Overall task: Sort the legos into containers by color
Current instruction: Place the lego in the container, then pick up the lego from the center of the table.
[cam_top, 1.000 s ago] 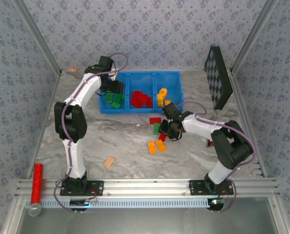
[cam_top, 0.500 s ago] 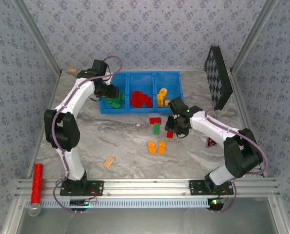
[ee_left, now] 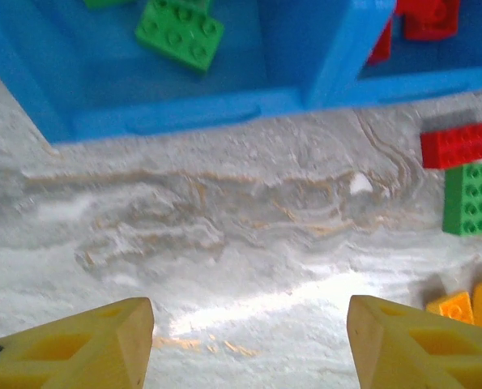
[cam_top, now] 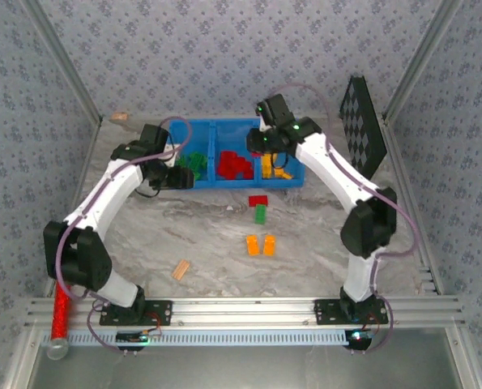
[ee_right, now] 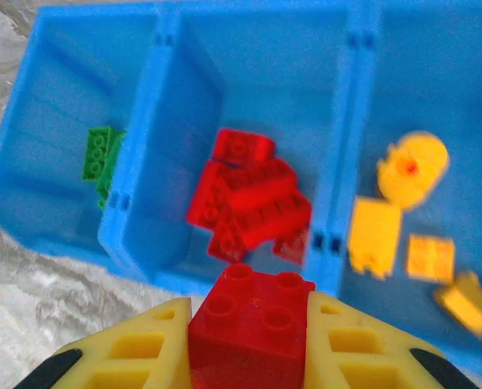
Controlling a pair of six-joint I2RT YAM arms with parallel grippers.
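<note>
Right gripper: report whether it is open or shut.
Shut on a red brick: the right wrist view shows the brick clamped between the yellow jaws over the blue bin.

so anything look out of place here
Nothing mis-sorted: the legos in the bin sit one colour per compartment. Odd ones: a tan block loose on the table and a red glittery cylinder by the front rail, neither a lego.
</note>
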